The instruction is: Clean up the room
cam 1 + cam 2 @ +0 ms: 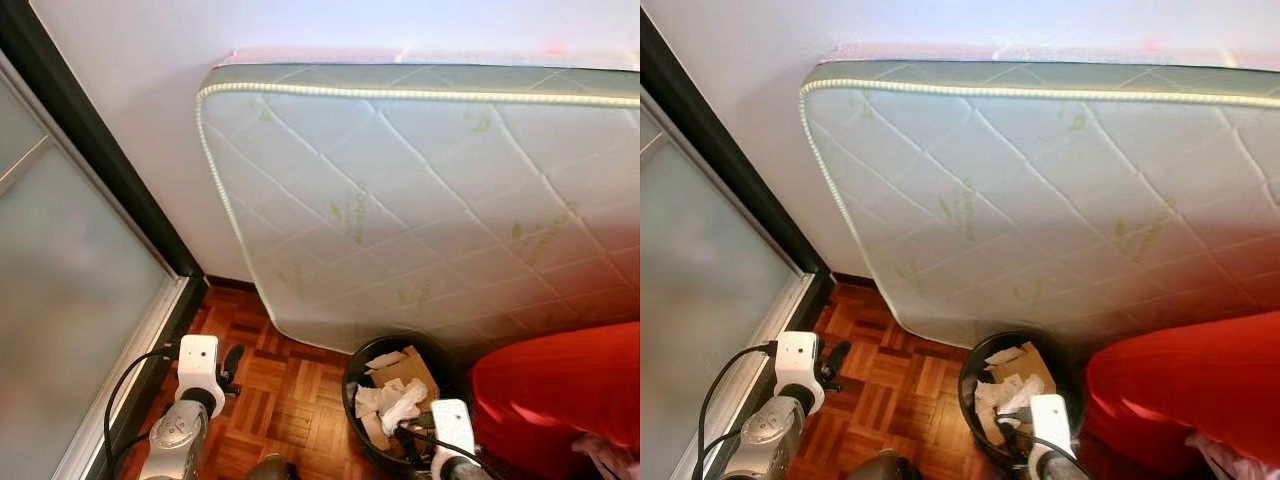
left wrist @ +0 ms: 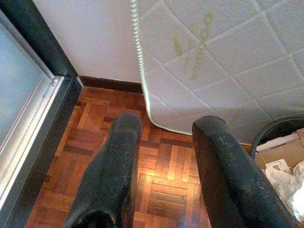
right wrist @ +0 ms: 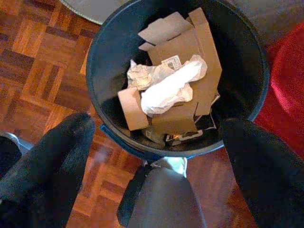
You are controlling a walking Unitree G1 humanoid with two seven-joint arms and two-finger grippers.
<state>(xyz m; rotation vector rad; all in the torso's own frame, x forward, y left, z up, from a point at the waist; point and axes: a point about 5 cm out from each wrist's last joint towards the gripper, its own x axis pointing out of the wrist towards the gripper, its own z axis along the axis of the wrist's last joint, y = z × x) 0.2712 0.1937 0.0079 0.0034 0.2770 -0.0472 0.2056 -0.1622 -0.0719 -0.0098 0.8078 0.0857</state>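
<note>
Two sets of fingers spread, empty: right gripper (image 3: 156, 156) hangs over the black waste bin (image 3: 111, 35), at 5 o'clock below the mattress (image 1: 420, 200), cardboard and tissue (image 3: 168, 88) inside. Seemingly drop done; next, find more litter. Left gripper (image 2: 164, 156) idles.

Bin (image 3: 247, 61) w/ cardboard (image 3: 199, 66), maybe tissue (image 3: 166, 88).

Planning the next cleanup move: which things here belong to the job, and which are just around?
Job: black bin with cardboard and crumpled paper; open right gripper above it.

Just around: mattress against the wall, red cushion, glass door.
</note>
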